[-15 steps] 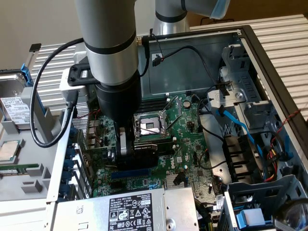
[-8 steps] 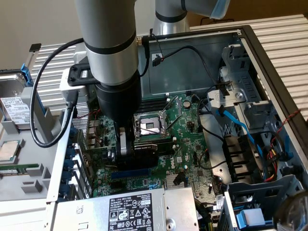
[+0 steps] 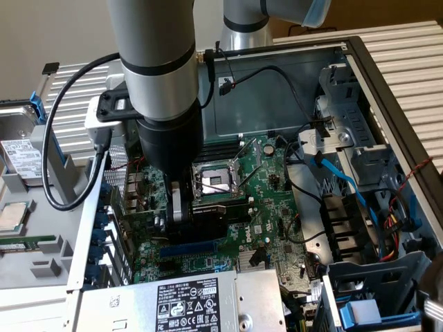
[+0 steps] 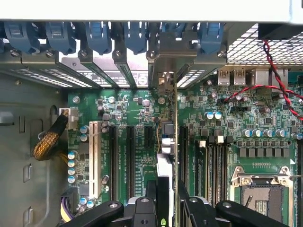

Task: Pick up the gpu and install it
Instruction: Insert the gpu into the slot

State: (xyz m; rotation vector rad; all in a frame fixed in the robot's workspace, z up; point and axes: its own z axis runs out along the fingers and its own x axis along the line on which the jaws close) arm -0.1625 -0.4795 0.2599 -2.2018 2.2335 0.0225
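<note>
The gpu [image 3: 211, 220] shows its black shroud just beside the arm's black wrist, standing on edge low over the green motherboard [image 3: 277, 207], above a blue slot [image 3: 187, 249]. My gripper [image 3: 178, 207] is shut on it from above. In the wrist view the gpu [image 4: 164, 142] runs edge-on away from my gripper [image 4: 165, 210], a black finger [image 4: 142, 210] on each side of it. Its silver end bracket [image 4: 166, 59] lines up with a slot opening in the case's rear wall. I cannot tell whether its lower edge sits in the slot.
The open CPU socket [image 3: 218, 181] lies beside the card, and black expansion slots [image 4: 129, 156] flank it. Blue bracket latches [image 4: 99, 35] line the rear wall. A red and black wire [image 4: 279, 75], a blue cable [image 3: 339, 173], the power supply [image 3: 187, 301] and drive cage [image 3: 374, 297] crowd the case.
</note>
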